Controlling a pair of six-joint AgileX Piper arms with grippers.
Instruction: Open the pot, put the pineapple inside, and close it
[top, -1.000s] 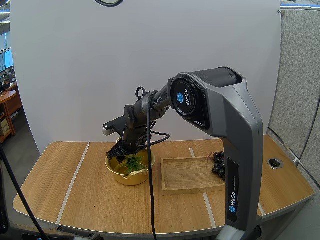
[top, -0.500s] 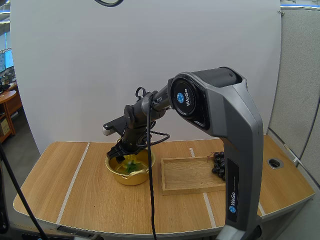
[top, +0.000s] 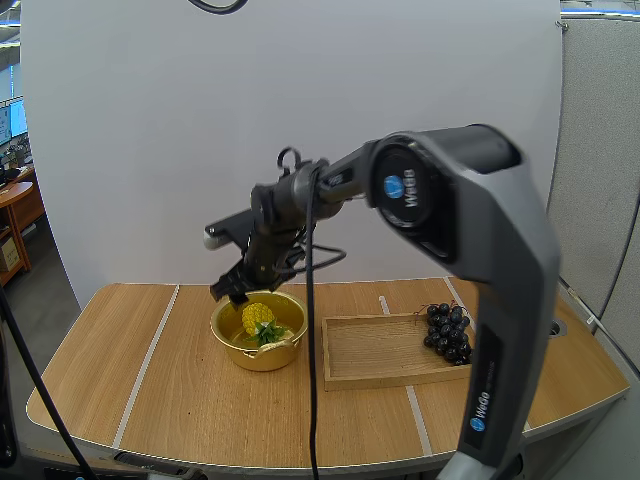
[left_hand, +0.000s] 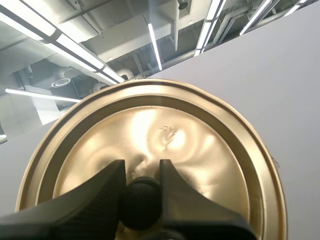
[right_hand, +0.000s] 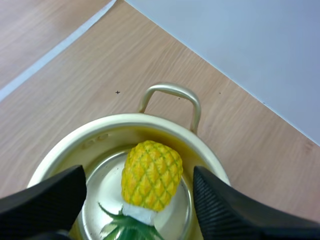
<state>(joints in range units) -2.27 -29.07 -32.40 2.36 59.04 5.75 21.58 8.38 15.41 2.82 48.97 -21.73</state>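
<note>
WeGo on the right arm's round joint, WeGo on its lower link

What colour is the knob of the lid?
The knob is black; the left wrist view shows it best.

My right gripper is hovering left of centre in the frame, just above the far left rim of a round golden metal pot. A yellow pineapple with green leaves is lying inside the pot. Just right of the pot, a shallow rectangular wooden tray is sitting on the light wooden table, and a bunch of dark purple grapes is resting at the tray's right end.
</note>
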